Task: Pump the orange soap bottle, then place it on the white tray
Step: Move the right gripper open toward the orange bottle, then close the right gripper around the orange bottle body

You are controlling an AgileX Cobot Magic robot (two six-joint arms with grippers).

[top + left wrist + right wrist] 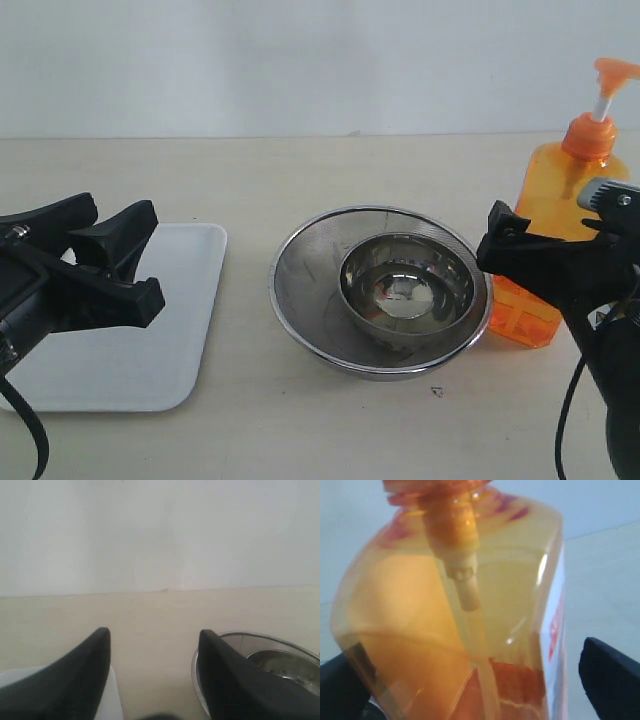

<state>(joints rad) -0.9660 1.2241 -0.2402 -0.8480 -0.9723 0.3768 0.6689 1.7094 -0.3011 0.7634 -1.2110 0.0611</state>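
As seen in the exterior view, locate tall translucent orange plastic soap bottle [552, 190] at far right of beige desk [300, 170], just beside round steel mesh strainer [300, 255] holding a steel bowl [455, 275]. Note right pincer [475, 680] spread to full width, one black finger either side of bottle body, label-side finger clear; contact at other finger indeterminate. Note left pincer [154, 635] part spread, gripping nothing, poised over flat white rectangular tray [190, 330], well apart from bottle.
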